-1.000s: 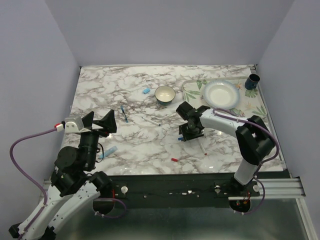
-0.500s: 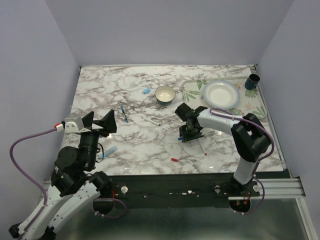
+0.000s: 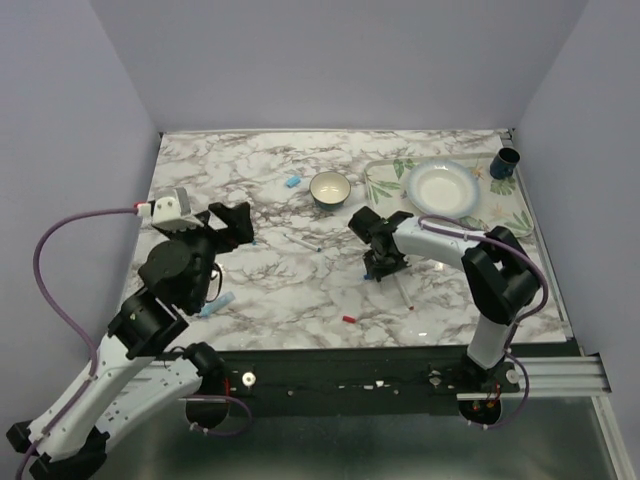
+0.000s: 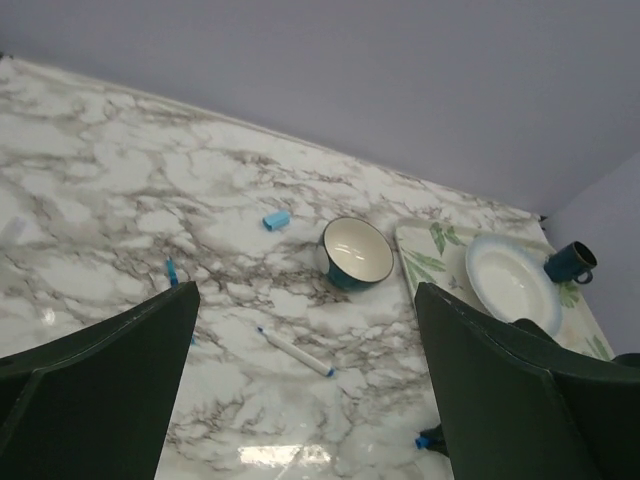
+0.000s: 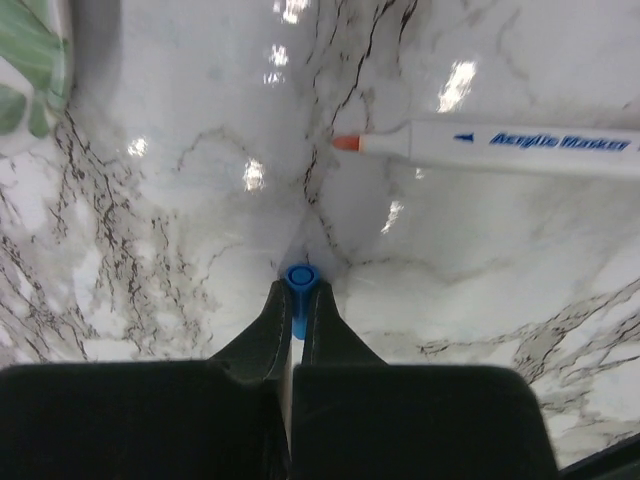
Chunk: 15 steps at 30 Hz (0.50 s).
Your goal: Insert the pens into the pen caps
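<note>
My right gripper [image 5: 300, 287] is shut on a small blue pen cap [image 5: 301, 278], open end outward, low over the marble table; in the top view the gripper [image 3: 379, 266] is at centre right. A white pen with a red tip [image 5: 500, 145] lies just beyond it. My left gripper [image 4: 305, 300] is open and empty, raised over the left of the table [image 3: 230, 224]. Below it lie a white pen with blue ends [image 4: 293, 351], a thin blue pen [image 4: 171, 272] and a blue cap [image 4: 275, 219]. A red cap [image 3: 348, 320] and another blue cap [image 3: 216, 305] lie nearer the front.
A teal bowl [image 3: 330, 188] stands at the back centre. A white plate [image 3: 440, 188] sits on a leaf-patterned mat [image 3: 385, 180] at the back right. A dark blue cup [image 3: 505, 162] is in the far right corner. Purple cables loop beside the left arm.
My left arm has moved slightly forward, its gripper now farther right over the table. My right gripper has shifted slightly to the right, still low on the table.
</note>
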Motion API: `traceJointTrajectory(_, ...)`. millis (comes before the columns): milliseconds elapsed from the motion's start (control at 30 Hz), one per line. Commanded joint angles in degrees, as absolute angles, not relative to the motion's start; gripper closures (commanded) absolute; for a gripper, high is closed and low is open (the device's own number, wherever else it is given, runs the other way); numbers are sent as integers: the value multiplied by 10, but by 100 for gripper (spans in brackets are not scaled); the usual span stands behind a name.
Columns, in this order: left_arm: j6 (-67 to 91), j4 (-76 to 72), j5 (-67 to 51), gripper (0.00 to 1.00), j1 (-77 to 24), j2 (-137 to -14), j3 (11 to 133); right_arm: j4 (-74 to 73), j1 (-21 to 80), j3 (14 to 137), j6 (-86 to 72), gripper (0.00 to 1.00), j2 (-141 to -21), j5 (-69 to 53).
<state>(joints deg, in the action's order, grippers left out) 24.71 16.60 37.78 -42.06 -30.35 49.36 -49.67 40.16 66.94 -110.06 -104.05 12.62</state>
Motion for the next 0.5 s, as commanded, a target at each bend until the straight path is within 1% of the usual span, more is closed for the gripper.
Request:
traceJointTrajectory(0,446,367,382,1,-419,-433,608,-511,399,621,-1030,99,-987,238)
traceJointTrajectory(33,496,422,377,1,-419,-453,639,-489,399,607,-1016,99,-954,243)
traceJointTrajectory(100,535,457,345,2,-418,-495,653,-460,399,574,-963,99,-919,258)
traceJointTrajectory(200,618,463,284,10,-411,-518,636,-425,399,554,-900,99,-859,272)
traceJointTrajectory(333,741,453,201,16,-388,-559,604,-418,399,561,-826,99,-810,278)
traceJointTrajectory(467,804,502,132,20,-352,-662,643,-408,399,550,-772,99,-755,280)
